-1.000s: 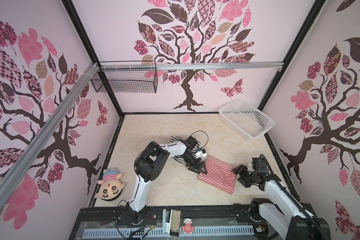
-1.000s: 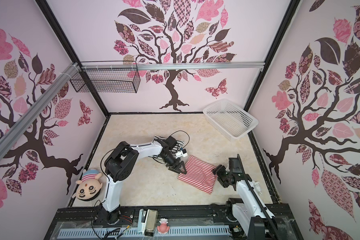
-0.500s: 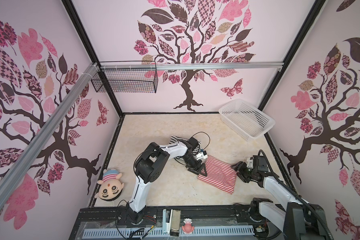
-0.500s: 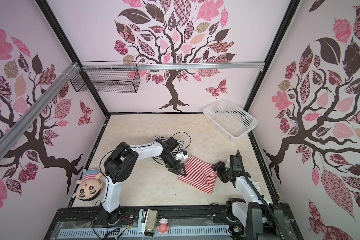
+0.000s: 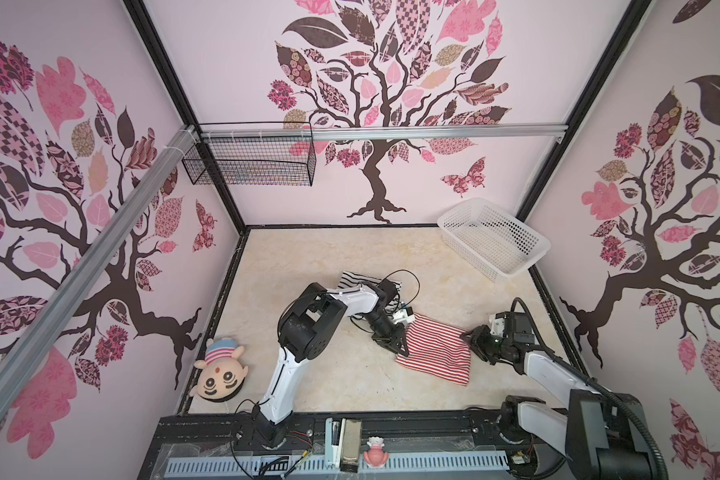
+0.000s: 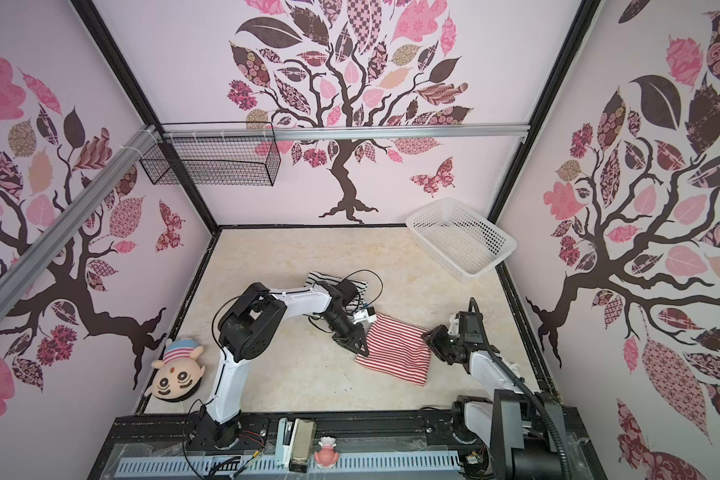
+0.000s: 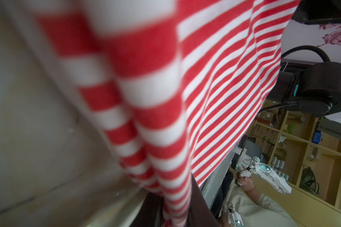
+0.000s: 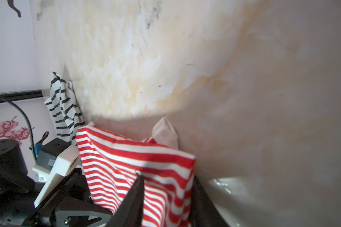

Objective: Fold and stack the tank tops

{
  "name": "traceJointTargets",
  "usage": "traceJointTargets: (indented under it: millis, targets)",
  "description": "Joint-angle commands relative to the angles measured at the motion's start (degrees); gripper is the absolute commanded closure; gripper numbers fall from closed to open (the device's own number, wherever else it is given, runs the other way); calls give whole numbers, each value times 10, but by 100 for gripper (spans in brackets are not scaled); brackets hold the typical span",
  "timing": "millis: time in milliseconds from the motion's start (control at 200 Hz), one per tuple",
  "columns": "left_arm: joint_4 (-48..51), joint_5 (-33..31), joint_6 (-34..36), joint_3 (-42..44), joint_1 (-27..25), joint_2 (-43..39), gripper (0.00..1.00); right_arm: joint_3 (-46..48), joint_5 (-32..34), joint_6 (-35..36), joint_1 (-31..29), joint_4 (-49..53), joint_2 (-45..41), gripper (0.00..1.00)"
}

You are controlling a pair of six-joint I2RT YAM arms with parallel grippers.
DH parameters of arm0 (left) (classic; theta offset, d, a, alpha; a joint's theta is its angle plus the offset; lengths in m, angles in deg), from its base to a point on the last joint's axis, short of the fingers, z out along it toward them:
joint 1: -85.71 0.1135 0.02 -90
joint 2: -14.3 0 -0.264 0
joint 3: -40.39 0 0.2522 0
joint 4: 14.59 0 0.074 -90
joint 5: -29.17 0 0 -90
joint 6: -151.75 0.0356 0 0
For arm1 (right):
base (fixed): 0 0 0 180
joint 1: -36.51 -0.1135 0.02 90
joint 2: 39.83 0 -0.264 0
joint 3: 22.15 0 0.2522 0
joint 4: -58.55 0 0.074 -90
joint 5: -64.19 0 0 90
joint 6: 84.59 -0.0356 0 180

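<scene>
The white perforated plastic basket (image 5: pixel 522 262) stands in the far right corner of the beige marbled table (image 5: pixel 329 386), and through its open top I see only its own holed bottom. The black wire basket (image 5: pixel 250 166) hangs on the metal rail at the far left corner, above the table; if something lies inside, I cannot tell.

The red-and-white striped tank top (image 5: pixel 435 353) lies as a folded rectangle on the right half of the table, nearer to the front edge than to the far one. It is exactly between the two tools. The left tool (image 5: pixel 400 347) is at the top's left edge and the right tool (image 5: pixel 470 338) at its right edge, seen so in both top views. In the left wrist view the striped cloth runs down between the dark fingers (image 7: pixel 199 200) and is pinched there. In the right wrist view the cloth's edge stands up from the table between the black fingers (image 8: pixel 134 198), not yet clamped (the fold rises like a small tent).

The black-and-white striped tank top (image 5: pixel 352 277) lies folded near the middle of the table, behind the left arm, which covers a part of it. It is apart from the red one and no tool touches it.
</scene>
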Motion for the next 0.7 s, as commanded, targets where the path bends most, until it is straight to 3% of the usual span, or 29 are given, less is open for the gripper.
traceJointTargets:
  millis: [0, 180, 695]
  targets:
    - [6, -29, 3, -12, 14, 15, 82, 23, -1, 5, -1, 44, 14, 74]
    - [12, -30, 5, -28, 20, 8, 88, 18, -20, 0, -3, 35, 13, 100]
    - [54, -57, 34, -80, 25, -57, 95, -72, -24, -43, -47, 73, -48, 100]
